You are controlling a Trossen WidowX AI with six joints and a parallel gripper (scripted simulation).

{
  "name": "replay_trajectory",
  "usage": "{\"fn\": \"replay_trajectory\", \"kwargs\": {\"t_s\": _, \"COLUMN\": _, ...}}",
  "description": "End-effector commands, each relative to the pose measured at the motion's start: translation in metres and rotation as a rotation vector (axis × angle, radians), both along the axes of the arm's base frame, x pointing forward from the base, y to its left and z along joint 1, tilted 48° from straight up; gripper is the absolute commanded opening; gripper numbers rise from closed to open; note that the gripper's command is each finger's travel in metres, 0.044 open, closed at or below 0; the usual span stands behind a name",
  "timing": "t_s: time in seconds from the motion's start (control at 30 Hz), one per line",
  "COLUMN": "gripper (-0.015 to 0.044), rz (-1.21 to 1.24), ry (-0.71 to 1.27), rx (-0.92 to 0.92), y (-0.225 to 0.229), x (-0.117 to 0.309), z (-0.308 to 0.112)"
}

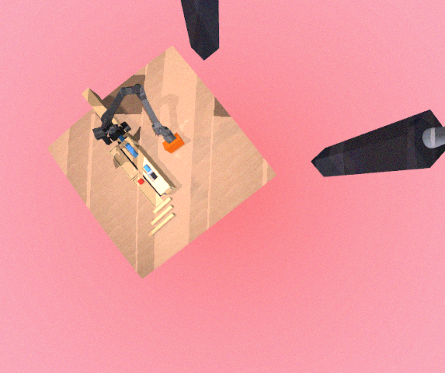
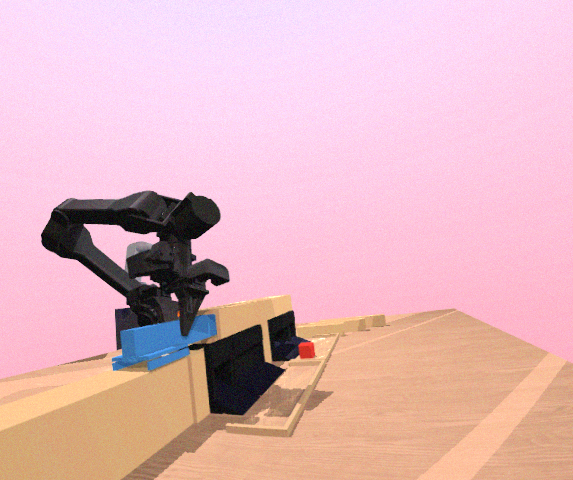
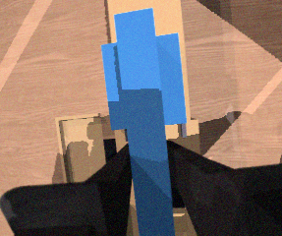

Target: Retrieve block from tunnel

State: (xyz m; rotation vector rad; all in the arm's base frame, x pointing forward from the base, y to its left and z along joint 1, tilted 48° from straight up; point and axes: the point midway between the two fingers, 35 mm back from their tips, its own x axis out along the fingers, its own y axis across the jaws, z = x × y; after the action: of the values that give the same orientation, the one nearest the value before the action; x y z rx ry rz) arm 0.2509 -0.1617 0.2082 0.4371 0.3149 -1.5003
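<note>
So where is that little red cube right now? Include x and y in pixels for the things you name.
In the top view, the small red cube (image 1: 140,181) (image 2: 306,349) sits left of the long tan tunnel (image 1: 161,176) (image 2: 239,316); the exterior view shows it in the low tray (image 2: 308,384) alongside.

Two dark tapered shapes (image 1: 204,28) (image 1: 374,146) sit well apart.

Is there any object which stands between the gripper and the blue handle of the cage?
Nothing visible stands between them. The gripper has one finger on each side of the blue handle. Whether both fingers touch it, I cannot tell.
</note>
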Motion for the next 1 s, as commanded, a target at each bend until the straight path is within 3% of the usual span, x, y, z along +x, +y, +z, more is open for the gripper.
{"fn": "replay_trajectory", "kwargs": {"t_s": 0.0, "gripper": 0.021, "rz": 0.003, "ry": 0.005, "rx": 0.008, "y": 0.002, "x": 0.0, "z": 0.001}}
{"fn": "replay_trajectory", "kwargs": {"t_s": 0.3, "gripper": 0.044, "rz": 0.031, "ry": 0.037, "rx": 0.058, "y": 0.026, "x": 0.004, "z": 0.025}}
{"fn": "replay_trajectory", "kwargs": {"t_s": 0.97, "gripper": 0.044, "rz": 0.032, "ry": 0.039, "rx": 0.064, "y": 0.008, "x": 0.003, "z": 0.013}}
